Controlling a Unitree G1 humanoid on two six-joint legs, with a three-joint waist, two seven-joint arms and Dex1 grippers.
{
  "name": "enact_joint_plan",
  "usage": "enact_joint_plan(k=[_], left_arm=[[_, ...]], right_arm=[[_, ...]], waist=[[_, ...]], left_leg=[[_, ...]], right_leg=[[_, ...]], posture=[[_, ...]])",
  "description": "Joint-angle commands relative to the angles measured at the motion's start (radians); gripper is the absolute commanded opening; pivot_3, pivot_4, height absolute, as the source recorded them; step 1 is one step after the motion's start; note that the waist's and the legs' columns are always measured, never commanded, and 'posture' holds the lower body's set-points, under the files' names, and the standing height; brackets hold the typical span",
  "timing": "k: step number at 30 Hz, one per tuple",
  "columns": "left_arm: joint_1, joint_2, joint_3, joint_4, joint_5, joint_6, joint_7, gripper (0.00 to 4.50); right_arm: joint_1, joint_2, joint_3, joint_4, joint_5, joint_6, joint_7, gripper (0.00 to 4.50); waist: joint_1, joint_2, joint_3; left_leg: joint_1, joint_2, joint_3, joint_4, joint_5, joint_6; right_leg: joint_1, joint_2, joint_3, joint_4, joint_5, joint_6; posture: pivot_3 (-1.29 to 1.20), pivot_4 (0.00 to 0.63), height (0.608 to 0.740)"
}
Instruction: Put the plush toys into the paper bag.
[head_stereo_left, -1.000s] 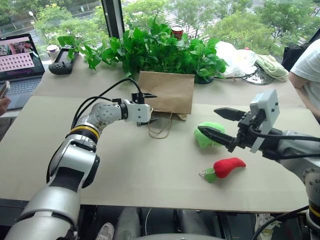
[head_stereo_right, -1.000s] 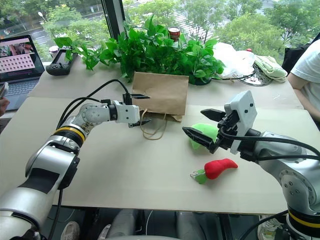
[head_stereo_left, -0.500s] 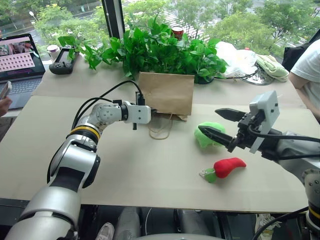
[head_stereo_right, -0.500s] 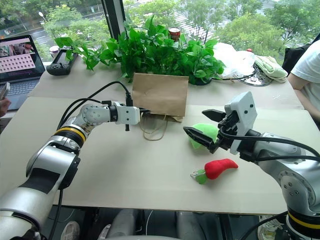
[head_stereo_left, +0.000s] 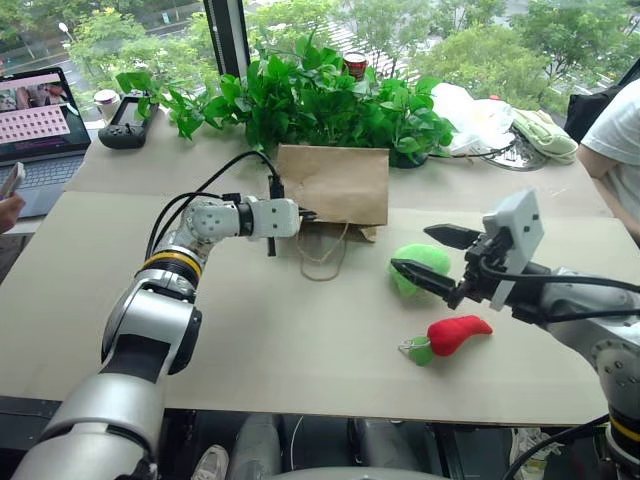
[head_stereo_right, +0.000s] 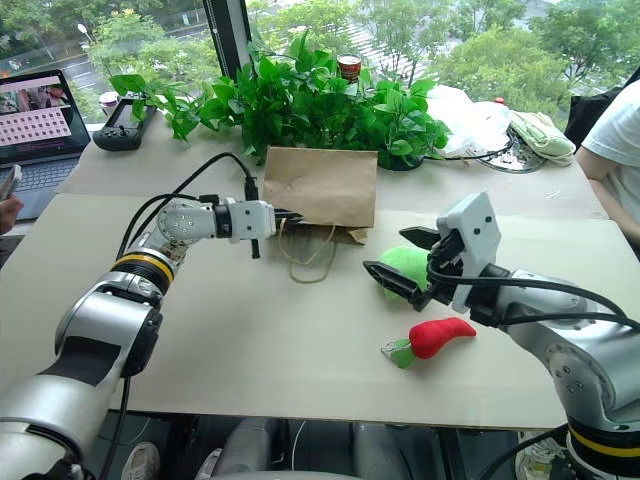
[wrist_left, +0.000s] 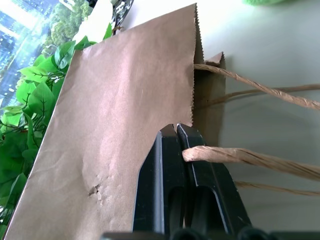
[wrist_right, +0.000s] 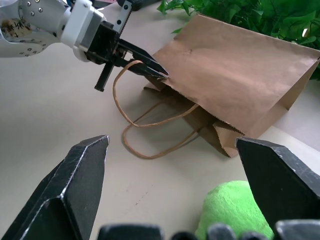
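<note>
While the paper bag (head_stereo_left: 333, 185) lies flat on the surface (head_stereo_left: 250, 330) with its mouth toward you, your left tool (head_stereo_right: 287, 214) has its fingers pressed together on the bag's upper sheet at the mouth edge, right where one cord handle (wrist_left: 240, 155) is fixed. That pinch reads as the way to lift the top layer and open the mouth, since a flat bag gives a toy nowhere to go. The other handle loop (head_stereo_left: 322, 262) trails loose on the surface in front of the bag.

Your right tool (head_stereo_left: 432, 256) hangs with its fingers spread wide, pointing toward the bag, and it holds nothing. The green plush toy (head_stereo_left: 417, 266) sits on the surface right at that tool: from the head cameras the two black fingers frame it, and in the right wrist view it shows low between them (wrist_right: 235, 212). I cannot tell whether either finger touches it yet. The red chili toy (head_stereo_left: 452, 334) lies nearer to you, just beside the green one and below the right arm, well apart from the bag's mouth.

Both toys are outside the bag, so you are at the opening step: one side holding the bag, the other poised for the first pickup. The plants (head_stereo_left: 310, 95) behind the bag play no part.
</note>
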Motion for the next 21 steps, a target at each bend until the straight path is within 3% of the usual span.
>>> enact_joint_plan(k=[1,10,18,21], left_arm=[[0.032,0.003,0.075,-0.13,-0.165,0.062,-0.153,0.02],[0.269,0.078,0.088,-0.623,-0.324,0.351,-0.267,0.02],[0.295,0.075,0.101,-0.839,-0.376,0.602,-0.216,0.02],[0.305,0.08,0.104,-0.905,-0.399,0.673,-0.212,0.0]], right_arm=[[0.017,0.023,0.052,-0.031,-0.054,-0.034,-0.028,4.5],[0.042,0.08,0.111,-0.074,-0.098,-0.017,-0.084,4.5],[0.008,0.142,0.19,-0.062,-0.134,-0.01,-0.129,4.5],[-0.019,0.18,0.238,-0.018,-0.203,-0.016,-0.176,3.73]], waist=[[-0.001,0.0,0.0],[-0.018,0.001,-0.001],[-0.02,0.001,-0.001],[-0.022,0.002,-0.001]], left_leg=[[0.0,0.0,0.0,0.0,0.0,0.0],[0.0,0.0,-0.001,0.001,0.001,0.0],[0.001,-0.001,-0.003,0.002,0.004,0.003],[0.001,-0.001,-0.004,0.001,0.004,0.003]], right_leg=[[0.0,0.0,0.0,0.0,0.0,0.0],[0.0,0.0,0.0,0.002,0.0,0.0],[0.002,0.0,0.0,0.003,0.0,0.0],[0.002,0.001,0.0,0.003,0.0,0.0]], posture=[[0.0,0.15,0.74],[0.0,0.15,0.74],[0.0,0.15,0.74],[0.0,0.15,0.74]])
